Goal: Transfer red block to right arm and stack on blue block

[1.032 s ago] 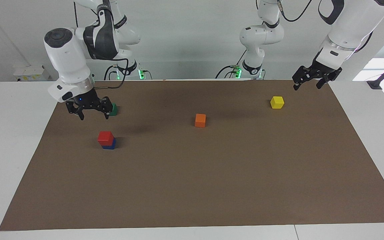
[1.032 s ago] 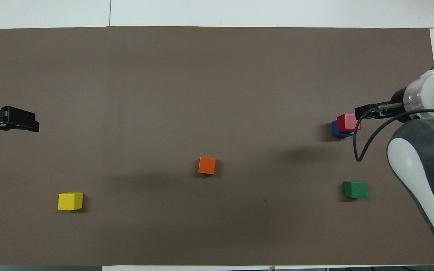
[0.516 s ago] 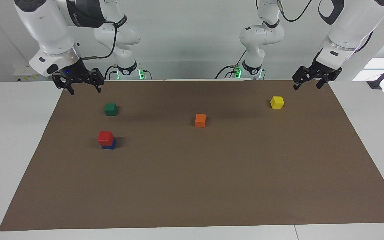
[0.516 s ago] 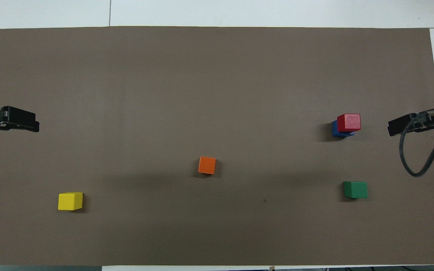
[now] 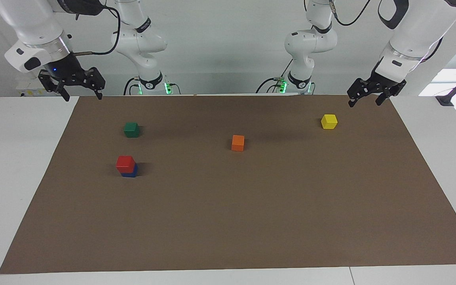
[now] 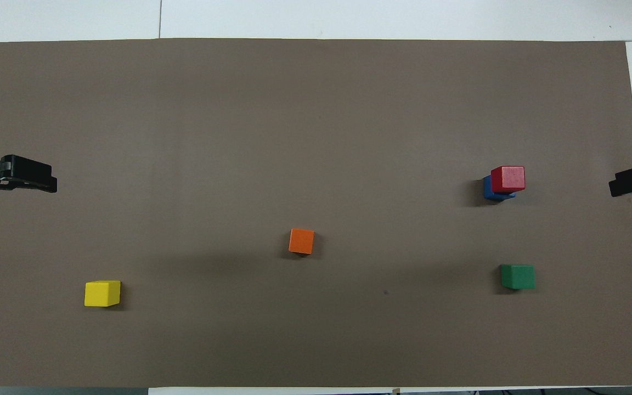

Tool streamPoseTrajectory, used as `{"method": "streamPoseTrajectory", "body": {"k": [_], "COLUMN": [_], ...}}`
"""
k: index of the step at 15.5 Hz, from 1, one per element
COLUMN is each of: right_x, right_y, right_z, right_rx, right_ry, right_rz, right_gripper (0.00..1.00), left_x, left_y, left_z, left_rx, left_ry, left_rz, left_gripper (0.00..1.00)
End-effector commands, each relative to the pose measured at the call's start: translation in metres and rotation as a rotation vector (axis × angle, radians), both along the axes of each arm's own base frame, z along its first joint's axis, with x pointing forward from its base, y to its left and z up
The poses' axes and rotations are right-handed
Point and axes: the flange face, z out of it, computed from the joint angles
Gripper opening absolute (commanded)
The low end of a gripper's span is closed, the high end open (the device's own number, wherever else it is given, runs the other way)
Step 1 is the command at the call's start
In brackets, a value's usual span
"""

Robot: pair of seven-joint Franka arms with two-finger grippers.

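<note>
The red block (image 5: pixel 125 164) (image 6: pixel 508 179) rests on top of the blue block (image 5: pixel 130 172) (image 6: pixel 490 190), slightly offset, toward the right arm's end of the brown mat. My right gripper (image 5: pixel 81 94) (image 6: pixel 631 185) hangs open and empty, raised high over the mat's edge at its own arm's end, well clear of the stack. My left gripper (image 5: pixel 365 101) (image 6: pixel 25 181) waits open and empty over the mat's edge at the left arm's end, above the yellow block's side.
A green block (image 5: pixel 131 129) (image 6: pixel 517 276) lies nearer to the robots than the stack. An orange block (image 5: pixel 238 143) (image 6: pixel 301 241) sits mid-mat. A yellow block (image 5: pixel 329 121) (image 6: pixel 102 293) lies toward the left arm's end. The brown mat (image 5: pixel 251 221) covers the white table.
My right gripper has risen and drawn back from near the stack to the mat's edge. The stack and the left arm have not moved.
</note>
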Motion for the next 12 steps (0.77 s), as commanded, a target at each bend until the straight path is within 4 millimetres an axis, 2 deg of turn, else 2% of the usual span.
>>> {"method": "streamPoseTrajectory", "body": {"k": [1, 6, 12], "right_x": [0.000, -0.005, -0.004], "right_y": [0.001, -0.005, -0.007], "right_z": [0.004, -0.008, -0.005], "right_rx": [0.018, 0.013, 0.011], "right_ry": [0.018, 0.052, 0.043], "right_rz": [0.008, -0.002, -0.002], "right_gripper": [1.00, 1.00, 1.00], "left_x": [-0.008, -0.008, -0.009], "left_y": [0.000, 0.000, 0.001], "left_z": [0.003, 0.002, 0.003], "left_rx": [-0.014, -0.014, -0.014], "left_ry": [-0.001, 0.001, 0.001], "left_rz": [-0.002, -0.002, -0.001], "left_gripper": [1.00, 1.00, 1.00]}}
